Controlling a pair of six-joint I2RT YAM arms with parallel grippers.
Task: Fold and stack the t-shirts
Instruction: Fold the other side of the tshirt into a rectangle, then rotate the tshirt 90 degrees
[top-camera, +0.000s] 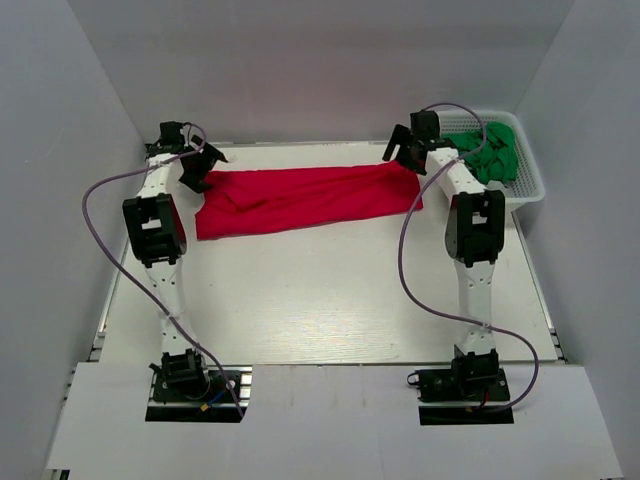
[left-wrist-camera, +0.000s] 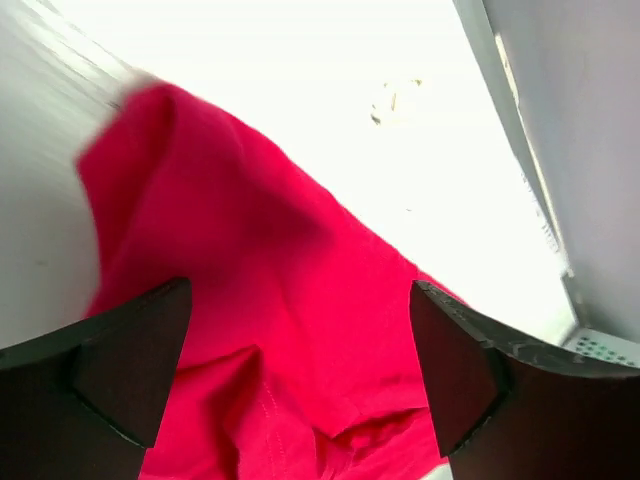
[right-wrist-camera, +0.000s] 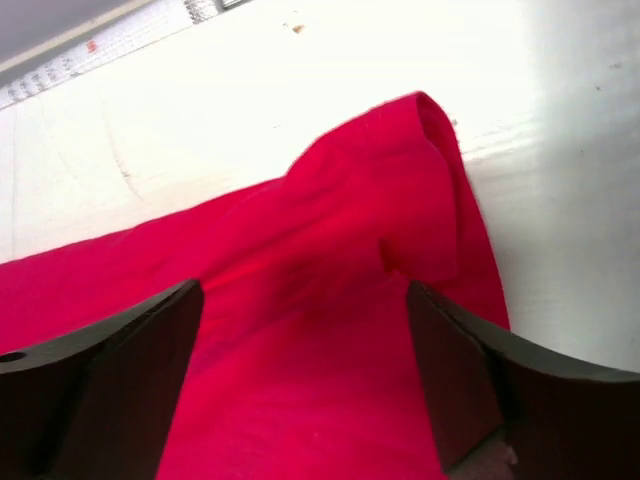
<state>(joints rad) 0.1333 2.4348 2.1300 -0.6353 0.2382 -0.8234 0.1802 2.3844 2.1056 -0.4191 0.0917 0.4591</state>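
A bright red t-shirt (top-camera: 305, 198) lies in a long folded band across the far part of the table. My left gripper (top-camera: 198, 170) is open and hangs over the shirt's left end; in the left wrist view the red cloth (left-wrist-camera: 280, 330) fills the gap between the black fingers (left-wrist-camera: 130, 360). My right gripper (top-camera: 405, 155) is open over the shirt's right end; in the right wrist view the red cloth (right-wrist-camera: 330, 330) lies between its fingers (right-wrist-camera: 455, 375). Neither gripper holds any cloth. No neck label shows.
A white plastic lattice basket (top-camera: 524, 190) with green cloth (top-camera: 492, 152) in it stands at the far right, close behind my right arm. The white table (top-camera: 320, 300) is walled by grey panels on the left, right and back.
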